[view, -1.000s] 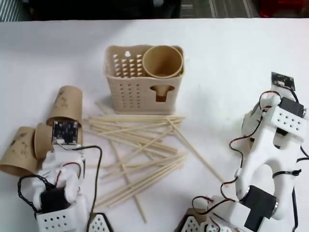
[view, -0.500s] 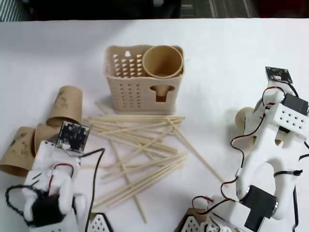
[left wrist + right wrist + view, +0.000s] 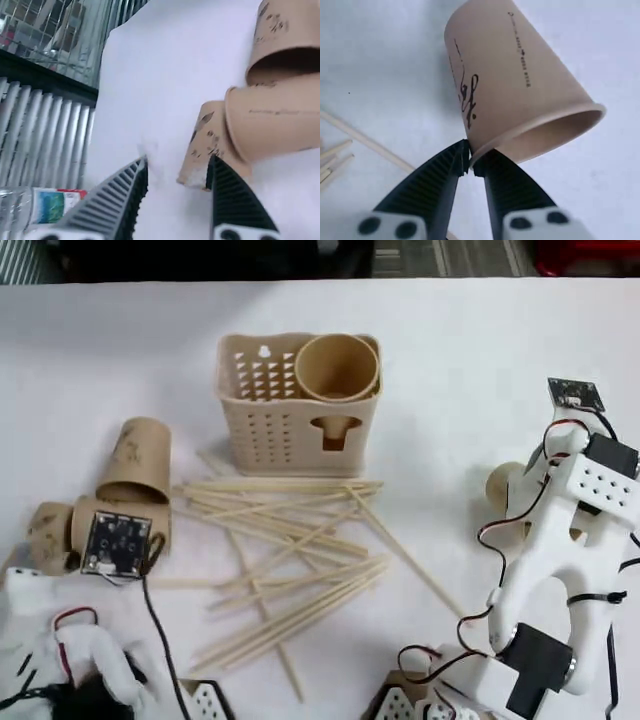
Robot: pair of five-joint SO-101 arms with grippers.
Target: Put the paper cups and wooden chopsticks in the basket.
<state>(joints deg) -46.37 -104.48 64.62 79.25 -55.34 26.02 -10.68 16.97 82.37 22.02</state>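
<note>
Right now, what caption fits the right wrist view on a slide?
Right gripper pinches a paper cup by its rim, white table behind.

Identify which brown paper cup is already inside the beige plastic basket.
The upright brown paper cup standing mouth-up in the beige perforated basket; the other cups are outside it.

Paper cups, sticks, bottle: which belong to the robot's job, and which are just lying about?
Job: basket; upright paper cup inside it; three loose paper cups; tipped paper cup pinched in the right claw; wooden chopsticks.
Lying about: plastic bottle; radiator.
</note>
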